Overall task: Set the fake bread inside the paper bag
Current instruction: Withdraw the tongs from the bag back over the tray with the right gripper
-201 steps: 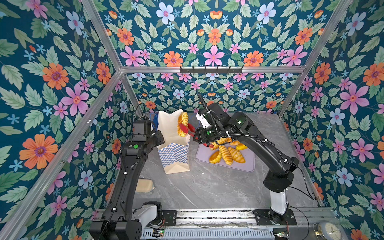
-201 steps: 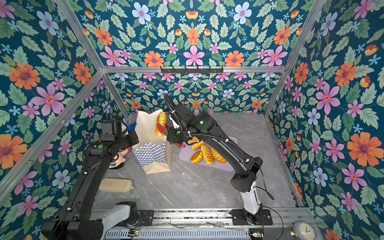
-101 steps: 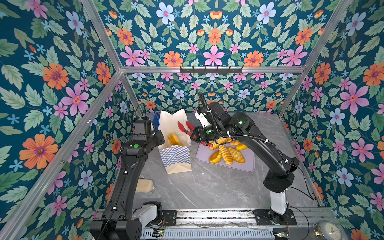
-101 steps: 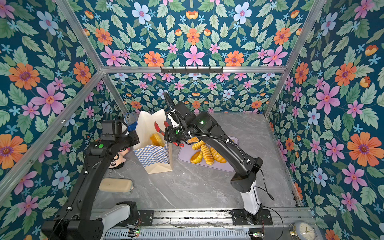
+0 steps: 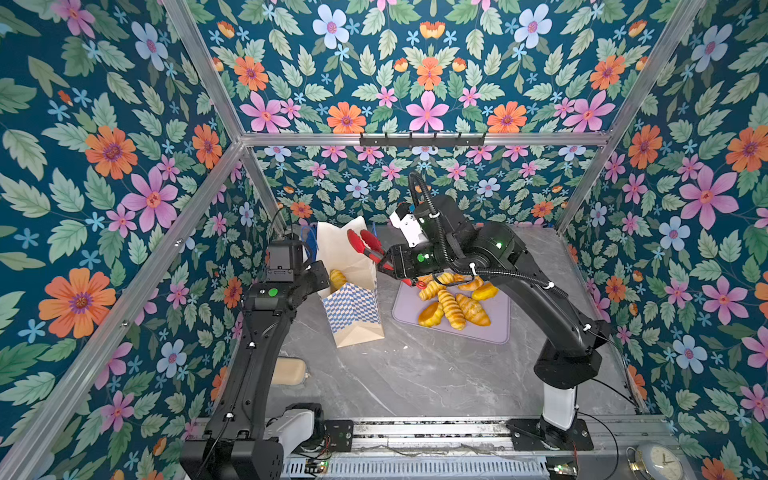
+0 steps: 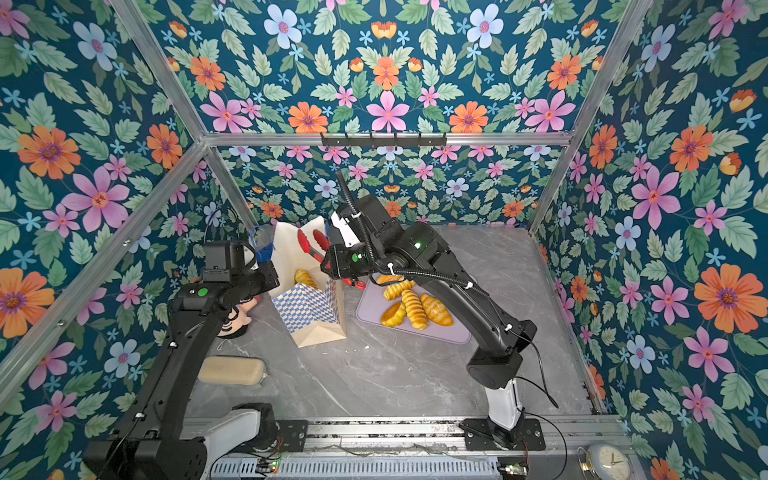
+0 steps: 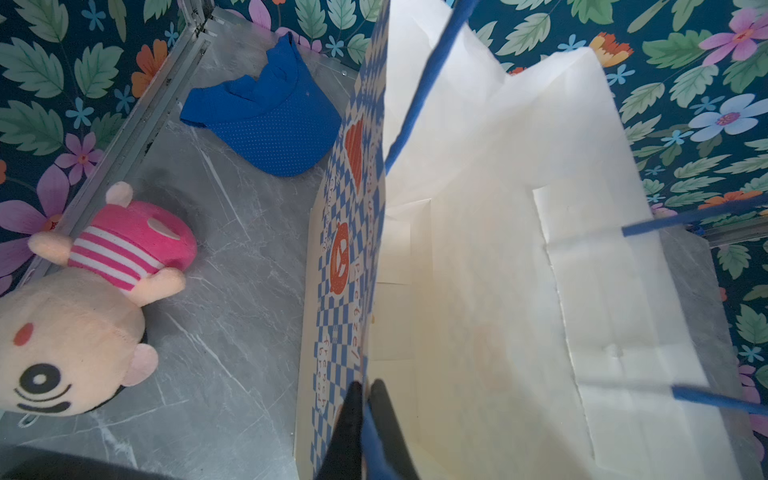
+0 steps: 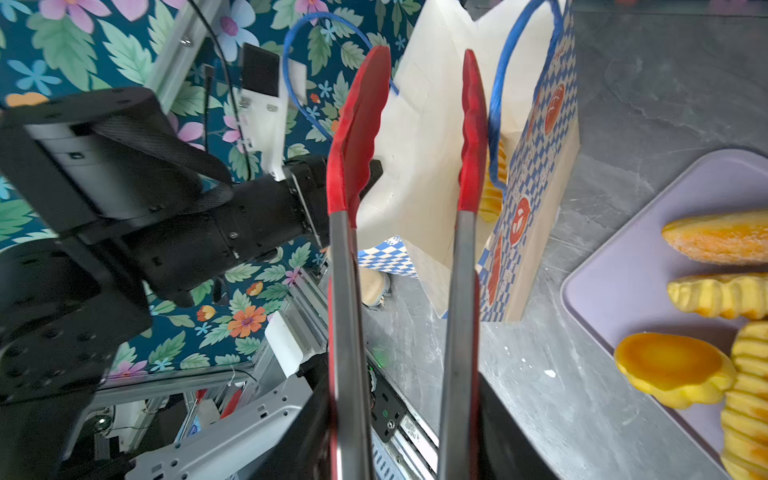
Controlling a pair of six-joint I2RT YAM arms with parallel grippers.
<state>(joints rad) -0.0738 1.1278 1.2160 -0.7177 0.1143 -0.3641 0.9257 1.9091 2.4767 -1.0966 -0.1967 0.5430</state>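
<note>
The paper bag (image 5: 353, 307) (image 6: 309, 309) stands open left of centre, and my left gripper (image 7: 365, 388) (image 5: 322, 280) is shut on its near rim and blue cord handle. One fake bread (image 5: 337, 277) (image 6: 304, 277) (image 8: 492, 195) lies inside it. Several more fake breads (image 5: 453, 307) (image 6: 415, 309) (image 8: 715, 237) lie on a lilac tray (image 5: 494, 328) (image 8: 623, 291) to the right. My right gripper (image 5: 384, 264) (image 8: 401, 415) is shut on red-tipped metal tongs (image 5: 365, 245) (image 6: 313, 245) (image 8: 361, 133). The tong tips hang spread and empty above the bag's mouth.
A pink-striped plush doll (image 7: 83, 291) (image 6: 235, 320) and a blue cloth cap (image 7: 270, 120) lie left of and behind the bag. A tan pouch (image 5: 291, 371) sits near the left arm's base. A small clock (image 6: 609, 461) stands at the front right corner.
A second ago the tongs held a twisted roll over the bag. The roll has dropped inside, and the tongs have spread and drawn back slightly. The left gripper has not moved.
</note>
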